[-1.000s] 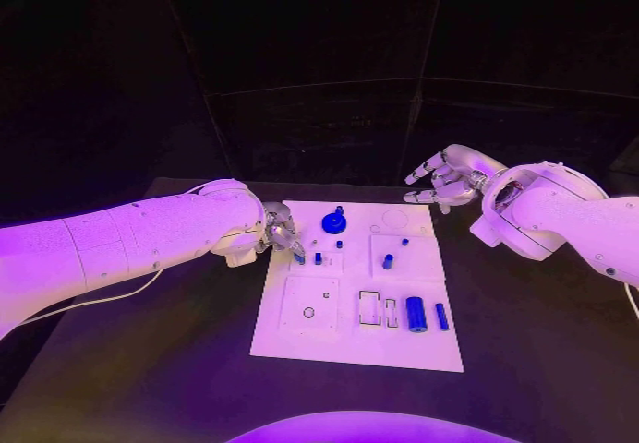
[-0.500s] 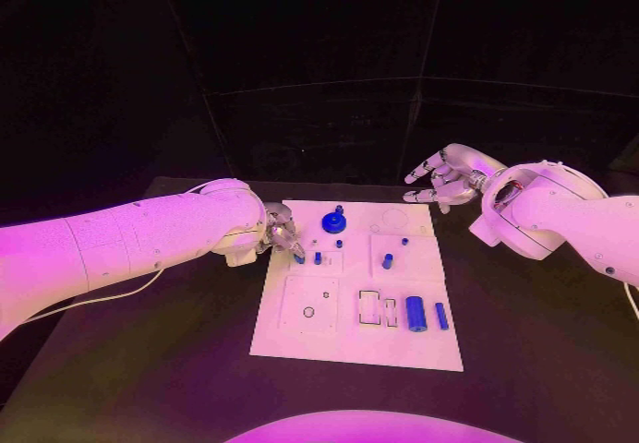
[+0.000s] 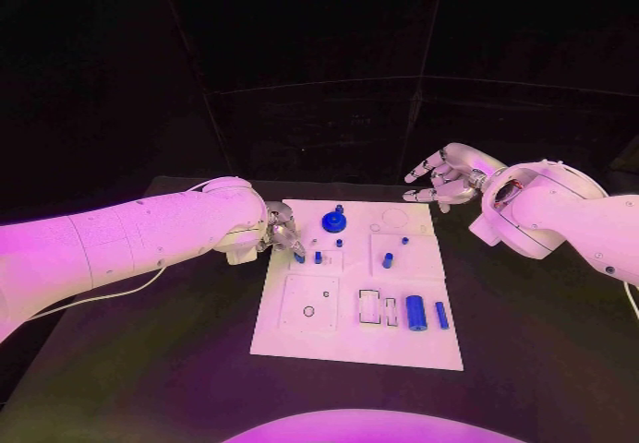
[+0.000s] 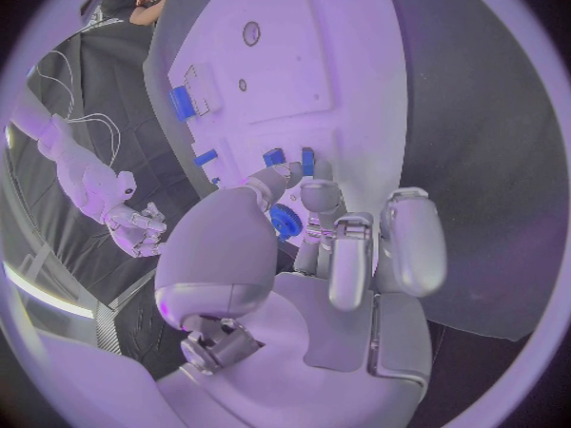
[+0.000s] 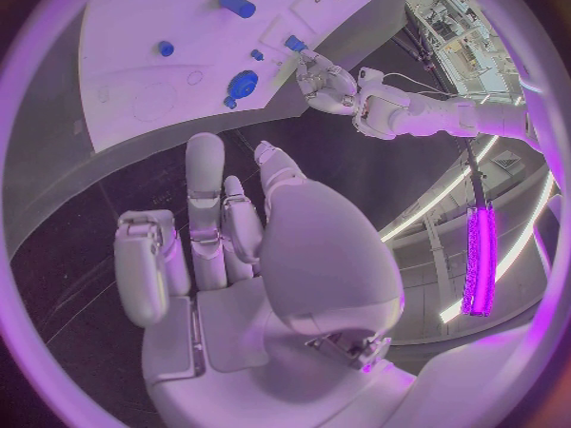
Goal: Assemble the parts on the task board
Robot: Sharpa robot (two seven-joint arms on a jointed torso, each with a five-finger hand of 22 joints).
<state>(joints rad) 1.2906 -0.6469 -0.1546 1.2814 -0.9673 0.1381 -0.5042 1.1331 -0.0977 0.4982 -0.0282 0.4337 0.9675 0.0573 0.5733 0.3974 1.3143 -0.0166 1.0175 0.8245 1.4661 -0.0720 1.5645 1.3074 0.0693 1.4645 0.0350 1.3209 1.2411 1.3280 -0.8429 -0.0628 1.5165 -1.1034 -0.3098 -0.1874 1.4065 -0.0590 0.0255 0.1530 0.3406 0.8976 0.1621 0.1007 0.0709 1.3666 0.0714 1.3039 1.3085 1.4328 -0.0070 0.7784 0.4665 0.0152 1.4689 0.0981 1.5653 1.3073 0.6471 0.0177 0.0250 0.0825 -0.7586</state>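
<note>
The board point(image 3: 357, 286) is lying flat in the middle of the tabletop point(image 3: 133, 369), with small blue parts scattered across it: a round knobbed part point(image 3: 333, 221) near the far edge, short pegs point(image 3: 317, 257) just beside the left hand, another peg point(image 3: 388, 261) further right, and a thicker cylinder point(image 3: 415, 314) with a slim bar point(image 3: 440, 317) beside it toward the near side.

These parts are looking small, rigid and light, probably smooth plastic, so they are likely to slip or roll if nudged. A fingertip pinch across the sides of a peg seems the safest hold; the cylinder would want a grip across its middle.

The left hand point(image 3: 280, 233) is hovering at the board's left edge, its arm reaching in low from the left. Its fingers point(image 4: 339, 257) are curling inward with the tips close to the pegs; whether they are pinching one I cannot tell, since the fingertips are covering that spot.

The right hand point(image 3: 443, 177) is hanging above the tabletop past the board's far right corner, well apart from any part, fingers loosely spread and holding nothing.
</note>
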